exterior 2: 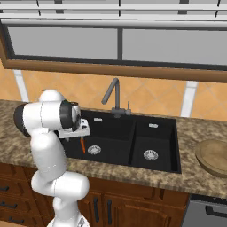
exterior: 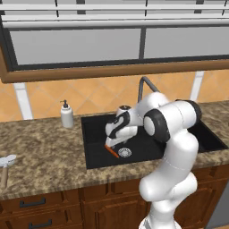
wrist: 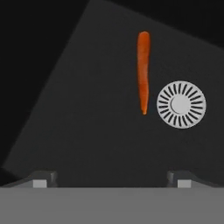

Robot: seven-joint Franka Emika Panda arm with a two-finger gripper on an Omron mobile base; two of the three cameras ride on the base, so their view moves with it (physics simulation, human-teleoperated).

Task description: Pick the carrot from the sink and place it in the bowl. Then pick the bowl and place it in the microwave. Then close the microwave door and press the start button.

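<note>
The carrot [wrist: 143,72], a thin orange tapered stick, lies on the floor of the left basin of the black sink [exterior: 96,134], right beside the round metal drain [wrist: 181,104]. My gripper [wrist: 111,179] hangs inside that basin just above the carrot [exterior: 112,151]. It is open, the fingertips are wide apart and nothing is between them. In the hand view the carrot lies ahead of the fingers, off to the right of their midline. The tan wooden bowl [exterior 2: 215,157] stands on the counter to the right of the sink. The microwave is out of view.
A grey curved faucet [exterior 2: 113,95] rises behind the sink's divider, close to my arm. A white soap dispenser [exterior: 67,115] stands on the speckled stone counter [exterior: 44,152] left of the sink. A small pale utensil [exterior: 6,162] lies at the far left.
</note>
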